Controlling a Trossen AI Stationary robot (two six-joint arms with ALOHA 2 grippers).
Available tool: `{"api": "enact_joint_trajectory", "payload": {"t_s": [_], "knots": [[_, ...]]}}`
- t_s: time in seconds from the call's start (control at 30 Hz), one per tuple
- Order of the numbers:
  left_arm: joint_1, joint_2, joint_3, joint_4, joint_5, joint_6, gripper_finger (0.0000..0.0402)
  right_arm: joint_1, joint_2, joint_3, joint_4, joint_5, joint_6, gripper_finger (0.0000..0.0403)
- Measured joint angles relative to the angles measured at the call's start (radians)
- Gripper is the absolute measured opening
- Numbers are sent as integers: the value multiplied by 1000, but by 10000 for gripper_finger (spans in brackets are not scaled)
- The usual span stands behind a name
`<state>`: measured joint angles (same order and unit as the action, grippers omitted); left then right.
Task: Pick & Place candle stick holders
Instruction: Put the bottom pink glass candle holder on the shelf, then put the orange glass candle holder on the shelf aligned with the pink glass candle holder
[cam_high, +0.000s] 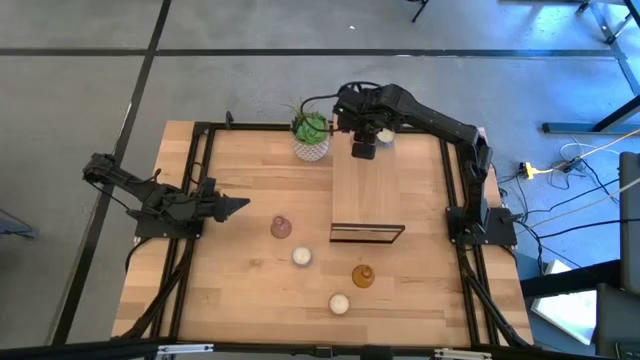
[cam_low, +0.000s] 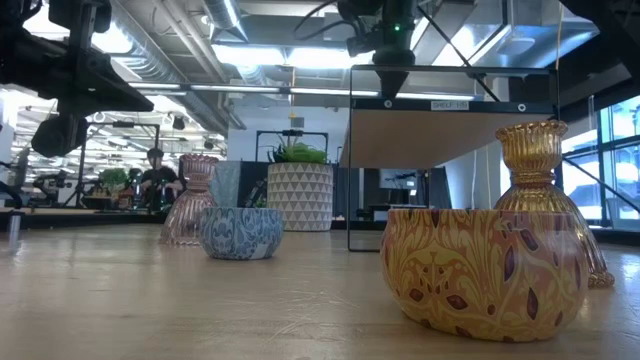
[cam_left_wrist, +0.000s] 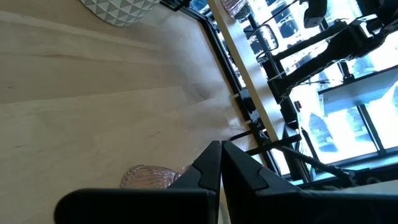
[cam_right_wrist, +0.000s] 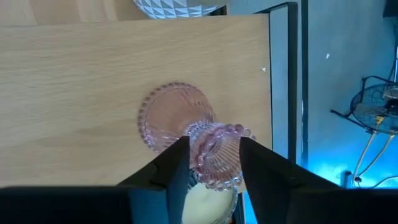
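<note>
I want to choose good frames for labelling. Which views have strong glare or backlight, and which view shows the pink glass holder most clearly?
Low view: bright ceiling lights and windows backlight the scene, so the amber glass holder looks dark-edged. Left wrist view: windows glare strongly behind the left gripper. Right wrist view: evenly lit, the pink glass holder is clearest here, between the right gripper fingers. High view: even, soft light.
</note>
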<state>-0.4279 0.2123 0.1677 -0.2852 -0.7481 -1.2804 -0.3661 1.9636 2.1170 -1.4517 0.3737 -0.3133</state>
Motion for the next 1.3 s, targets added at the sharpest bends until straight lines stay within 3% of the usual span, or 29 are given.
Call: {"api": "enact_joint_trajectory", "payload": {"t_s": [0.5, 0.83, 1.17, 1.3], "knots": [[0, 0, 0, -4, 9, 1, 6, 13, 0, 0, 41, 87, -9, 161], [0, 0, 0, -7, 8, 3, 6, 34, 0, 1, 46, 90, -16, 161], [0, 0, 0, -37, 6, -19, 6, 74, -1, 99, 73, 92, -4, 161], [0, 0, 0, -34, 7, -24, 6, 89, -1, 167, 72, 156, -4, 161]]}}
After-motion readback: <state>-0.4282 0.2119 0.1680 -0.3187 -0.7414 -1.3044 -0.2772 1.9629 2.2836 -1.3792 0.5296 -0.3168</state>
